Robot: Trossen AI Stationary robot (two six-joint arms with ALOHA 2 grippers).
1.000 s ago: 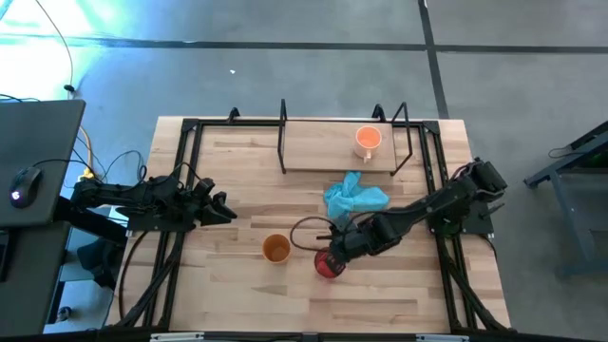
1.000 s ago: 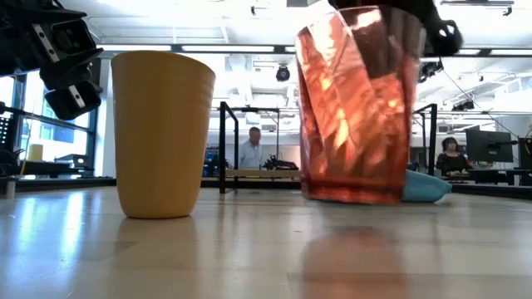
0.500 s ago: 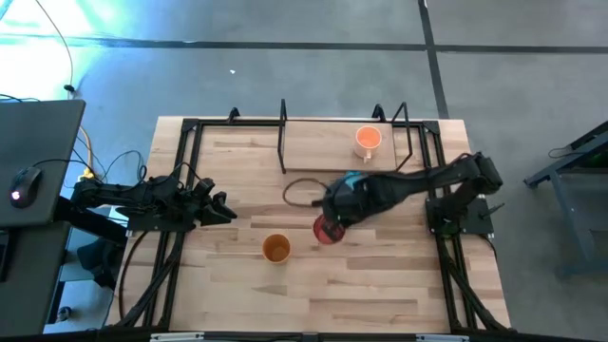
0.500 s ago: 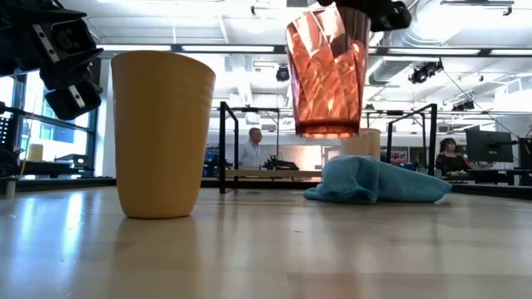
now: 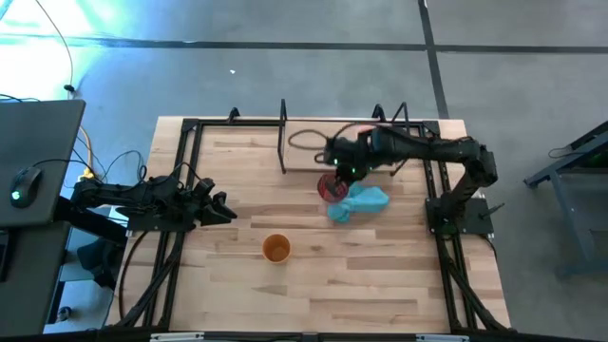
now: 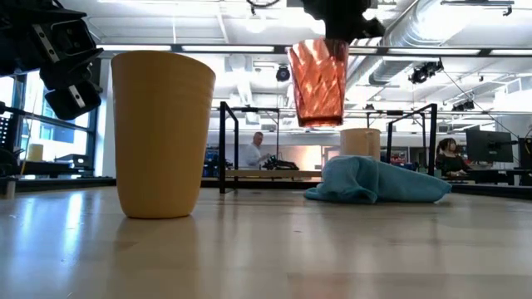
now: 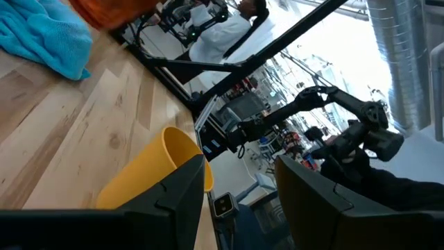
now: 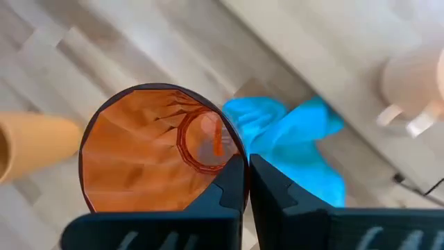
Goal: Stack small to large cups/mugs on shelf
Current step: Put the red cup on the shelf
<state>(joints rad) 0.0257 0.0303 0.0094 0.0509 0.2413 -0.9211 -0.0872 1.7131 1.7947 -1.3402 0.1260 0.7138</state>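
My right gripper is shut on the red translucent cup and holds it in the air over the front edge of the shelf, beside the light blue cloth. In the low view the red cup hangs above the cloth. The pale orange mug stands on the shelf; my right arm hides it in the high view. The amber-orange cup stands upright on the table near its middle. My left gripper waits open at the table's left side. My right gripper pinches the red cup's rim, one finger inside the cup and the other outside the wall. The fingers come from above, pointing down. The cup is lifted clear of the table and hangs upright, mouth up, below the fingers.
The shelf's black metal frame posts stand up at the table's far side. A dark cable loop lies over the shelf board. Bare tabletop stretches between the amber-orange cup and the table's right side. People show in the room beyond.
My right gripper has carried the red cup from the table's near side up and toward the far edge, to the front of the shelf. The cup has risen higher above the table and stayed upright. The cloth now shows uncovered in the low view.
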